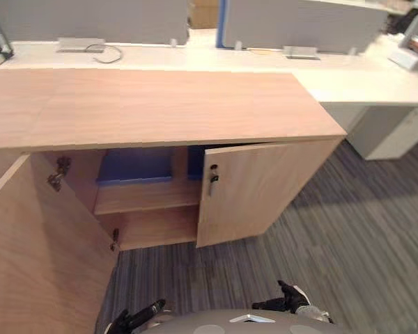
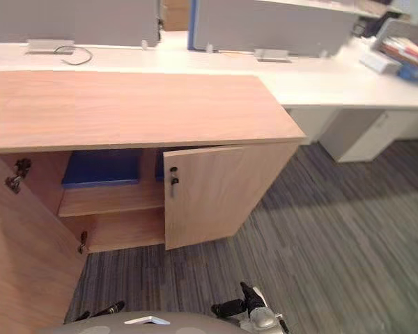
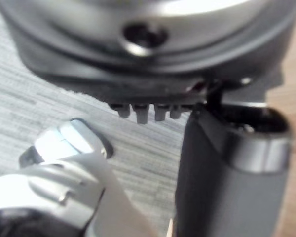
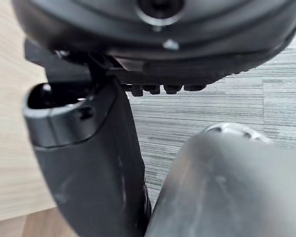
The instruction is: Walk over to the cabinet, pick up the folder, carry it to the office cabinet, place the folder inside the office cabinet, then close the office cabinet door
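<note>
Folder [image 2: 101, 168]: blue, flat, lay on the upper shelf [image 1: 146, 197] inside the office cabinet [image 1: 160, 104], towards the back. A narrow strip of bare wood showed between it and a second blue item, which was partly hidden behind the right door [image 1: 258, 188].

Cabinet: light wood, low, with a broad bare top. The left door [image 1: 35, 243] stood swung wide open; the right door stood slightly ajar and had a small dark handle [image 1: 213, 179] near its free edge.

Left hand [image 1: 143, 316]: low above the striped grey carpet [image 1: 348, 243], well apart from the cabinet; fingers [image 3: 143, 112] relaxed and side by side, holding nothing.

Right hand [image 1: 287, 300]: low above the carpet, likewise apart from the cabinet; fingers [image 4: 158, 90] relaxed in a row, holding nothing.

White surface [image 1: 348, 83]: ran behind the cabinet, with a looped cable [image 1: 104, 52] on it.
</note>
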Controlling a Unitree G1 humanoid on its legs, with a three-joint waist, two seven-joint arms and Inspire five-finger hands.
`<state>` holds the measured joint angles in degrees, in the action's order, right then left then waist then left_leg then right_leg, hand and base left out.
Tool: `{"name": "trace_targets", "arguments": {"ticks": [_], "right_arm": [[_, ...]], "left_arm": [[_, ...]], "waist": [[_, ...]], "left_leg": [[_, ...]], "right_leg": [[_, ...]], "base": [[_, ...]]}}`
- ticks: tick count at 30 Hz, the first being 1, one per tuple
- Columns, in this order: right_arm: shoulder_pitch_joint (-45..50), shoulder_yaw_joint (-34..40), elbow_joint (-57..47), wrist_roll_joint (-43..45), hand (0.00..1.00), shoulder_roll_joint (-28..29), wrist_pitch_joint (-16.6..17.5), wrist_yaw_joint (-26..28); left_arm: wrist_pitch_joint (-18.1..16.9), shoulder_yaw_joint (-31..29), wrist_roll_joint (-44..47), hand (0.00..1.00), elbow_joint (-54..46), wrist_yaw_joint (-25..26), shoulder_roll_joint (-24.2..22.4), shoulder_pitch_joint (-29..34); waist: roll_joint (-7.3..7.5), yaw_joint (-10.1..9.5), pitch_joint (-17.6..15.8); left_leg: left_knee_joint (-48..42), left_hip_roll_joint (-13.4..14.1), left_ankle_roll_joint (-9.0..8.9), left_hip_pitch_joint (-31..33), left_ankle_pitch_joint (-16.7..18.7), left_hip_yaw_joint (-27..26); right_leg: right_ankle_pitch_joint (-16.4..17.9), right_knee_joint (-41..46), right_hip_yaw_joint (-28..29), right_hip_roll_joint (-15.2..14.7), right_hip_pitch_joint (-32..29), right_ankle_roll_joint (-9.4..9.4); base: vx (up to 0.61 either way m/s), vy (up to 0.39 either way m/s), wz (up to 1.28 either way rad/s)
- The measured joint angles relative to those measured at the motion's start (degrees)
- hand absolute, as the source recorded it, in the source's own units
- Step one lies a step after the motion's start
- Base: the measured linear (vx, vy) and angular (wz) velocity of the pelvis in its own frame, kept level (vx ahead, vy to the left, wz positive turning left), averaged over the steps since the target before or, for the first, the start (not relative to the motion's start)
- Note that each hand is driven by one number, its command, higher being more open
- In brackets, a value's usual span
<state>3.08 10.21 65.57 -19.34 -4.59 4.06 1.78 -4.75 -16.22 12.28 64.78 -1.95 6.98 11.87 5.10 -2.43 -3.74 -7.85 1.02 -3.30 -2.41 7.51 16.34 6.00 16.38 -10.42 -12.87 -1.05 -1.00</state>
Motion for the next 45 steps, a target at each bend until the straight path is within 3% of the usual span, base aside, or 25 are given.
{"name": "trace_targets", "arguments": {"ticks": [1,2,4,9,11,16,23,28,29,30,31,32,33,34,35,36,37,38,39,40,41,42,43,44,45], "right_arm": [[0.4,1.0,0.0,1.1,1.0,0.5,0.0,-0.2],[0.7,3.9,0.5,3.3,1.0,1.3,-0.2,-0.6],[1.2,9.1,1.5,7.0,1.0,2.3,-1.1,-0.7],[1.9,15.3,2.4,13.6,1.0,2.8,-2.3,-2.0],[2.0,16.3,2.9,14.1,1.0,3.3,-2.4,-2.2],[1.6,18.0,5.0,15.9,1.0,4.7,-2.3,-2.1],[1.6,18.3,5.5,16.4,1.0,4.9,-2.0,-2.1],[1.8,16.1,4.2,16.6,1.0,4.3,-2.0,-2.2],[1.9,16.1,3.8,16.6,1.0,4.3,-2.0,-2.1],[2.2,16.2,2.9,17.0,1.0,4.4,-1.9,-2.4],[2.5,16.3,2.8,17.6,1.0,4.4,-1.9,-2.5],[2.8,16.6,2.8,18.0,1.0,4.1,-1.9,-2.6],[2.6,17.4,2.2,18.1,1.0,3.5,-1.8,-2.7],[2.6,17.7,1.6,18.0,1.0,2.7,-1.7,-2.9],[2.0,18.7,1.4,18.0,1.0,2.0,-1.9,-3.2],[1.5,19.1,1.8,18.0,1.0,2.0,-2.1,-3.4],[1.2,19.2,2.3,18.0,1.0,2.3,-2.3,-3.3],[1.2,20.1,2.7,18.0,1.0,3.7,-2.3,-3.4],[0.8,21.1,2.9,17.9,1.0,4.1,-2.2,-3.2],[0.5,21.9,2.6,17.9,1.0,3.5,-2.2,-3.4],[0.6,22.9,1.9,17.9,1.0,2.8,-2.3,-3.6],[0.6,23.5,1.8,18.0,1.0,2.7,-2.3,-3.6],[0.9,23.9,2.1,18.0,1.0,2.8,-2.6,-3.4],[0.8,23.9,2.2,18.0,1.0,3.3,-2.6,-3.5],[1.0,24.1,3.0,18.0,1.0,4.5,-2.4,-3.5]], "left_arm": [[0.0,-0.2,0.0,1.0,0.1,-0.1,0.4,0.0],[0.0,-0.4,0.0,1.0,0.1,0.0,0.6,-0.4],[0.0,-0.5,-0.1,1.0,0.2,0.3,0.5,-1.1],[0.0,-5.9,0.1,1.0,0.5,0.4,-1.4,-0.8],[0.0,-7.1,0.3,1.0,0.5,0.4,-1.4,-0.5],[0.0,-7.2,0.5,1.0,1.0,0.3,-0.4,-0.6],[-0.2,-6.4,0.6,1.0,0.1,0.2,-0.3,-0.8],[-0.1,-4.4,0.9,1.0,-0.1,0.6,-0.3,-1.2],[-0.1,-4.1,1.1,1.0,-0.3,0.6,-0.3,-1.5],[0.1,-3.9,1.2,1.0,-0.2,0.7,-0.1,-2.1],[0.1,-3.9,1.3,1.0,-0.3,0.7,0.3,-2.5],[0.0,-4.2,1.7,1.0,-0.6,0.9,-0.2,-3.4],[-0.2,-5.3,3.5,1.0,-1.1,1.0,-1.1,-3.1],[-0.2,-5.7,3.6,1.0,-1.3,1.4,-1.8,-2.3],[0.0,-5.4,3.2,1.0,-1.3,1.5,-1.8,-2.0],[0.0,-5.1,2.9,1.0,-1.5,1.4,-1.6,-2.1],[-0.2,-5.1,2.7,1.0,-2.0,1.3,-1.3,-2.4],[-0.1,-6.0,2.6,1.0,-2.4,1.2,-0.6,-2.9],[-0.1,-6.8,2.6,1.0,-2.5,1.1,-0.8,-3.2],[0.6,-8.5,2.6,1.0,-1.9,1.0,-2.0,-2.3],[1.2,-10.0,2.9,1.0,-1.2,1.1,-3.7,-1.9],[1.2,-10.2,2.9,1.0,-1.4,1.0,-4.2,-2.0],[1.0,-8.8,2.7,1.0,-2.1,1.0,-4.5,-2.1],[1.1,-8.7,2.6,1.0,-2.1,0.9,-4.1,-2.6],[1.2,-9.5,2.6,1.0,-1.9,0.5,-3.0,-2.9]], "waist": [[0.77,0.22,-0.2],[1.27,0.39,-0.2],[1.68,1.32,-0.6],[0.75,1.04,-0.6],[0.97,1.02,-0.4],[3.19,1.28,-0.1],[2.85,1.4,-0.1],[1.63,2.74,-0.8],[1.29,2.77,-1.0],[1.0,2.91,-1.6],[1.11,3.02,-1.8],[0.81,2.97,-3.2],[-0.78,2.53,-4.0],[-2.74,2.48,-3.9],[-4.66,2.69,-4.1],[-4.91,2.55,-4.7],[-3.97,3.18,-4.3],[-1.69,4.35,-3.9],[-1.41,3.98,-4.5],[-2.48,3.36,-4.8],[-4.56,3.43,-4.7],[-4.86,3.65,-4.6],[-5.16,3.93,-4.9],[-4.18,4.23,-4.8],[-1.79,4.45,-4.0]], "left_leg": [[-0.4,-1.2,-0.06,0.5,0.0,1.0],[-1.1,-2.8,-0.41,2.0,0.0,3.4],[0.5,-3.4,-1.38,2.3,-1.7,7.0],[3.7,-1.3,-2.36,2.9,-3.4,7.6],[4.5,-1.0,-2.41,3.1,-3.6,7.6],[4.9,-1.3,-2.38,2.7,-3.8,7.6],[6.8,-1.0,-2.56,0.7,-5.7,10.7],[10.2,0.8,-4.43,3.2,-8.5,16.9],[9.8,1.3,-4.14,5.0,-8.3,15.8],[8.7,2.8,-0.78,7.9,-6.4,9.5],[6.5,3.7,0.91,10.2,-5.4,3.9],[-4.9,6.9,2.16,16.1,-4.6,-12.8],[-14.0,9.5,3.08,18.2,-4.0,-22.1],[-20.1,11.9,4.1,17.8,-0.3,-31.8],[-19.2,11.6,3.68,18.1,0.1,-34.4],[-17.1,10.0,4.12,17.9,-1.1,-33.7],[-8.9,5.9,4.81,17.2,-5.8,-31.6],[-7.7,4.7,5.76,17.1,-4.1,-34.0],[-14.3,6.6,5.95,17.9,-1.4,-36.7],[-24.5,10.8,4.46,16.8,3.1,-39.5],[-24.1,11.8,3.19,15.8,5.5,-40.4],[-22.6,10.6,3.81,15.5,5.3,-40.8],[-15.3,6.5,5.66,14.5,3.0,-37.4],[-11.7,4.3,5.35,14.1,0.7,-36.0],[-10.4,2.4,5.08,12.6,1.3,-38.6]], "right_leg": [[1.9,-1.4,0.6,0.3,1.0,0.78],[4.3,-2.3,3.8,0.0,1.8,-1.32],[8.0,-1.2,6.8,0.4,1.4,-3.01],[7.4,-2.8,4.3,1.8,1.6,-6.46],[6.5,-5.0,4.2,2.1,2.3,-6.57],[3.5,-9.0,4.5,2.0,5.5,-6.78],[2.9,-8.4,3.9,2.5,8.2,-6.49],[3.6,-8.8,-0.4,4.5,8.5,-4.94],[4.7,-9.8,-1.3,5.2,8.5,-3.88],[5.3,-10.4,-3.2,5.8,7.7,-2.58],[5.1,-10.6,-4.1,5.3,7.6,-2.26],[4.6,-9.9,-7.0,5.1,7.5,-1.89],[4.5,-9.2,-8.5,5.0,7.5,-2.0],[4.1,-9.0,-10.2,5.3,8.1,-2.68],[4.8,-8.0,-11.6,5.6,8.0,-3.55],[5.2,-7.9,-11.4,5.2,7.7,-3.13],[5.5,-9.5,-10.9,5.0,6.8,-1.76],[3.1,-11.7,-11.4,3.3,6.9,-1.31],[2.0,-11.4,-13.2,2.5,6.9,-3.18],[1.6,-10.9,-14.8,2.7,8.3,-3.8],[1.7,-9.1,-17.8,3.4,8.6,-4.17],[2.1,-7.7,-19.1,2.9,8.2,-4.12],[3.2,-7.5,-20.7,2.8,7.1,-3.23],[3.0,-9.3,-20.8,3.3,7.0,-2.85],[1.6,-12.0,-22.7,1.6,7.4,-3.44]], "base": [[-0.01,-0.109,0.9],[0.0,-0.092,0.96],[-0.02,-0.098,0.98],[0.02,-0.099,0.31],[0.11,0.016,0.06],[0.15,0.046,0.11],[0.04,0.025,0.24],[-0.11,-0.004,0.65],[-0.23,-0.046,0.98],[-0.24,-0.052,1.11],[-0.2,-0.01,1.27],[-0.12,0.026,0.93],[-0.12,0.076,0.83],[-0.08,0.105,0.79],[-0.08,0.103,0.76],[-0.11,0.076,1.13],[-0.09,0.041,1.29],[-0.07,0.044,1.3],[-0.03,0.034,0.86],[0.01,0.085,0.64],[0.03,0.102,0.78],[-0.01,0.187,1.42],[-0.1,0.124,1.45],[-0.12,0.095,1.75],[-0.06,0.002,1.15]]}}
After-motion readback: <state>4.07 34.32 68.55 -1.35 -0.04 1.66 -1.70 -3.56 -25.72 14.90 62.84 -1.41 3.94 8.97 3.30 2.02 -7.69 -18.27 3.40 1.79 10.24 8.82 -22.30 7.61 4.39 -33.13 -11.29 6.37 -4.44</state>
